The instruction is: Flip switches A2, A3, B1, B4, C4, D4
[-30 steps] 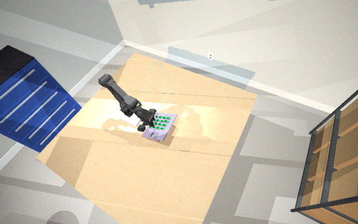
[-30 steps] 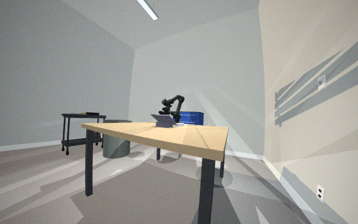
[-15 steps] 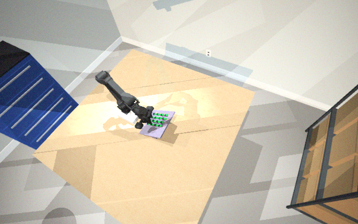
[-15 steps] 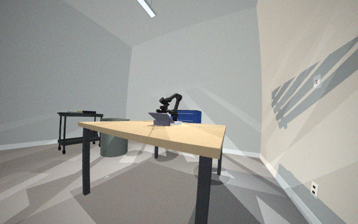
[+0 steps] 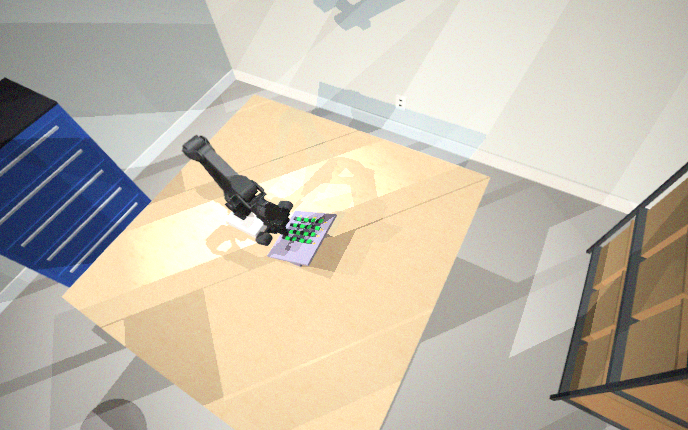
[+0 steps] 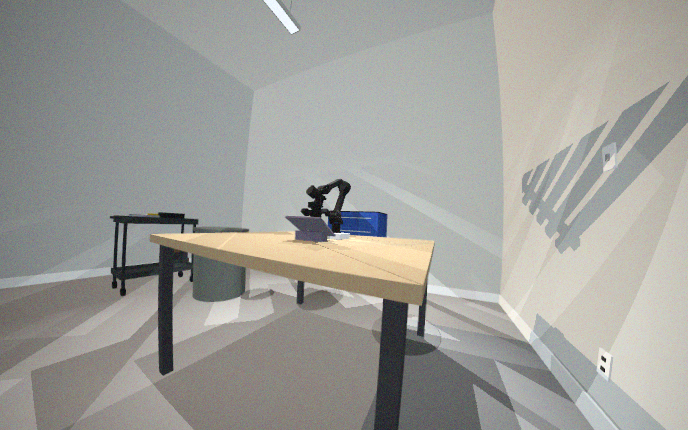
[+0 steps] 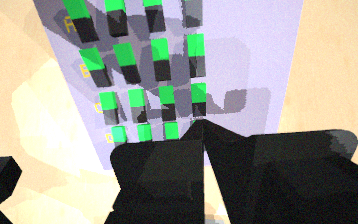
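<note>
The lilac panel [image 5: 299,257] [image 6: 310,235] [image 7: 276,30] carries rows of green-and-black switches on its sloping face. My gripper [image 5: 287,232] [image 7: 200,124] is shut with nothing between the fingers. In the wrist view its tips are just below C4 [image 7: 198,94], over D4, which is almost wholly hidden; contact cannot be told. B4 [image 7: 196,46] lies above C4 in that view. B1 [image 7: 92,59] is at the left, by its printed letter. A2 [image 7: 117,22] and A3 [image 7: 155,19] are at the top edge, partly cut off. Which ends are raised is hard to tell.
The panel stands on the wooden table [image 5: 304,314] [image 6: 253,253]. A white block [image 5: 246,223] [image 6: 341,235] lies beside the arm's base. A blue drawer cabinet [image 5: 76,197] [image 6: 362,223] stands beyond the table. Shadows cross the panel.
</note>
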Robot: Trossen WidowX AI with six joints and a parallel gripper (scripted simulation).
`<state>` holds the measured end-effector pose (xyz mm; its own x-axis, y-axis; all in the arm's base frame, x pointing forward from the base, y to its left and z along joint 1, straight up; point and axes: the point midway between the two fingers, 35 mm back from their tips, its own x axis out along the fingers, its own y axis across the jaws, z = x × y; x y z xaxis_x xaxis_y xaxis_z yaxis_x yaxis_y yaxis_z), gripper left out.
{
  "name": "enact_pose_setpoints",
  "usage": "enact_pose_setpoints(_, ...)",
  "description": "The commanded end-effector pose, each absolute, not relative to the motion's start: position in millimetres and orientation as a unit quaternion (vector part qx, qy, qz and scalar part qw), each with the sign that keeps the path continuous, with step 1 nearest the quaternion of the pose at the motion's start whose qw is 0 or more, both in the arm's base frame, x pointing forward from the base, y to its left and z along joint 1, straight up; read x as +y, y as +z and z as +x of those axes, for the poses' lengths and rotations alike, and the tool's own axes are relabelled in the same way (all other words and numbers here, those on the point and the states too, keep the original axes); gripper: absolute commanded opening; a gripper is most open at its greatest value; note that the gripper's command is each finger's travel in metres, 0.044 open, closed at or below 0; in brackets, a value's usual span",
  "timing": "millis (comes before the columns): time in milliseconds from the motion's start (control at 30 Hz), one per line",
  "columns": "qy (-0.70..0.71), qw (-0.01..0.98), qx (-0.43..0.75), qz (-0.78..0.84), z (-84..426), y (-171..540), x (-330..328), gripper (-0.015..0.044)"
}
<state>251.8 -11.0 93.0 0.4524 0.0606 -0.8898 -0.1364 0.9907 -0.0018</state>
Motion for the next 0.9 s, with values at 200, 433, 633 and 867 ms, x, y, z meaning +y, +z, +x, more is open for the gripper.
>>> enact_pose_setpoints(200, 0.057, 0.854, 0.516, -0.039, 233, 136, -14, 0.0)
enact_pose_setpoints(433, 0.057, 0.853, 0.517, -0.039, 199, 118, -18, 0.0)
enact_pose_setpoints(633, 0.057, 0.858, 0.508, -0.039, 212, 93, -17, 0.0)
enact_pose_setpoints(867, 0.057, 0.86, 0.506, -0.038, 215, 86, -17, 0.0)
